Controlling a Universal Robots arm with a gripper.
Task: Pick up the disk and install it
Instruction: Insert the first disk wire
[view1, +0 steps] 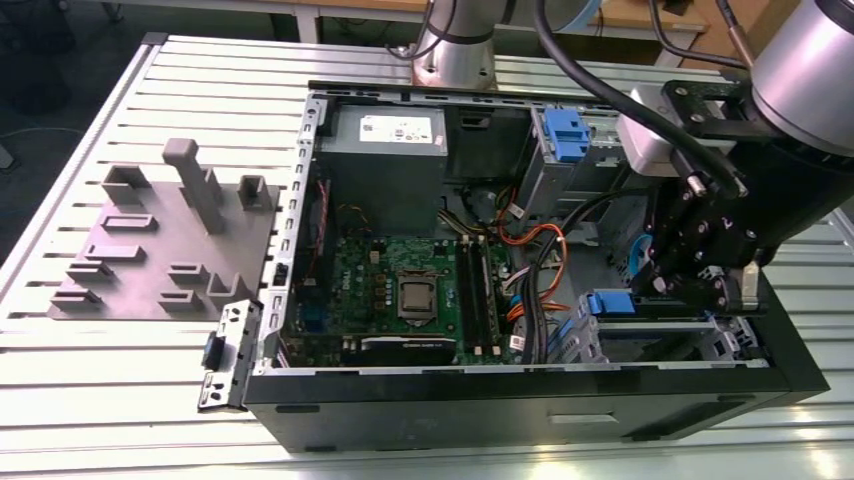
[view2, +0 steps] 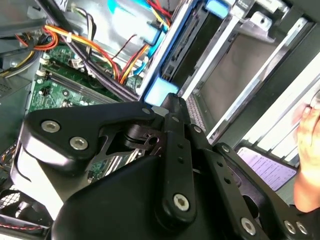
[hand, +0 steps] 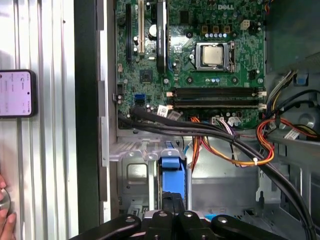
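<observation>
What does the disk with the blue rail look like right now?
The disk shows edge-on: a blue plastic rail with a lighter blue tab, standing slotted in the grey metal drive cage at the corner of the computer case. The black claw sits right at its end. Its label is hidden.

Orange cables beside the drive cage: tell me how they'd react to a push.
Probably floppy: the orange cables hang in loose curves. Likely light, yet they may spring back together, since a white tie seems to bundle them.

Probably a robotics lab: slatted aluminium bench (view1: 80, 400), opened computer case (view1: 534, 412), grey fixture plate (view1: 134, 262).
</observation>
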